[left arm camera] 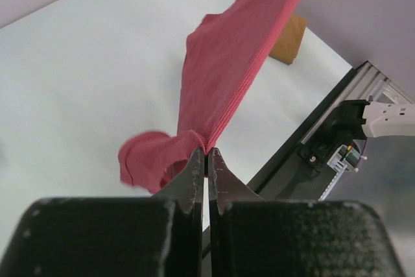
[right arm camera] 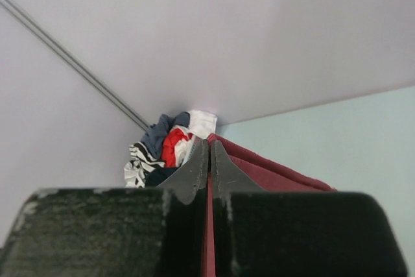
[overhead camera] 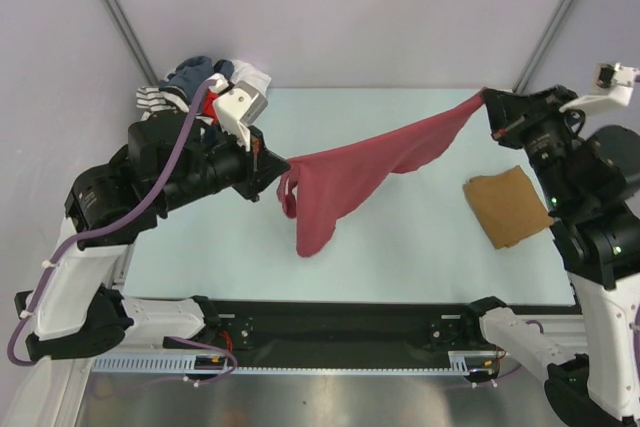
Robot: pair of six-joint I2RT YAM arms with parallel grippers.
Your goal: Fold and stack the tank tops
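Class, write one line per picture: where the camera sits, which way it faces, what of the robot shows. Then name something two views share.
Top external: above and behind the bases, looking down on the table; both arms show, holding the red tank top between them.
Left wrist: on the left gripper, facing along it toward the folded tan top; its shut fingers show.
Right wrist: on the right gripper, facing the clothes pile; shut fingers show.
Shared: the red tank top.

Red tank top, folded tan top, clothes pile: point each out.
red tank top (overhead camera: 345, 182), top view, middle of the stretched cloth.
folded tan top (overhead camera: 507, 205), top view, its centre.
clothes pile (overhead camera: 190, 75), top view, dark blue garment.
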